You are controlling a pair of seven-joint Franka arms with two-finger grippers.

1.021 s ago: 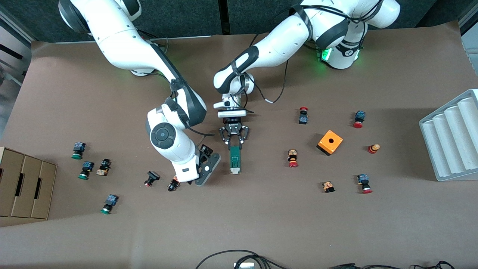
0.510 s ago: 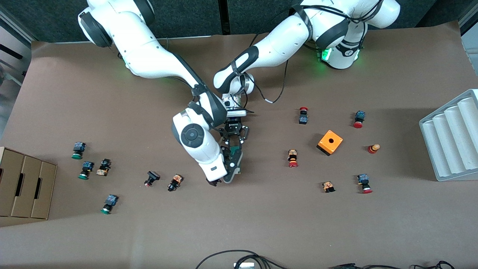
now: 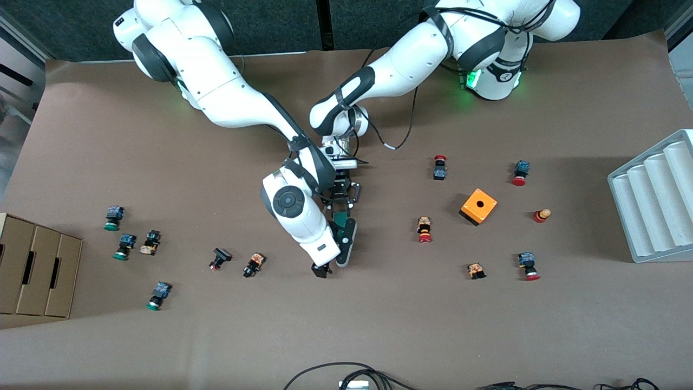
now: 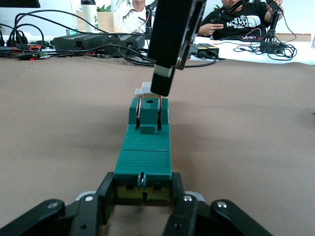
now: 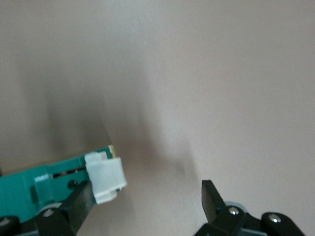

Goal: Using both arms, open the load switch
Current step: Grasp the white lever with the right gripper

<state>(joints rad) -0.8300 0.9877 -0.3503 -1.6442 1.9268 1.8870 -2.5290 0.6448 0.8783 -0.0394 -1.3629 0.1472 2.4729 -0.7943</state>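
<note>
Room: desks with cables and seated people show in the left wrist view.
Tabletop [image 3: 379, 325]: brown paper-like cover, push buttons scattered.
Load switch [image 4: 144, 155]: lies flat, one end clamped in the left gripper [image 4: 142, 196].
Right gripper [image 5: 147, 199]: spread wide, low over the switch's white-tipped end.
</note>
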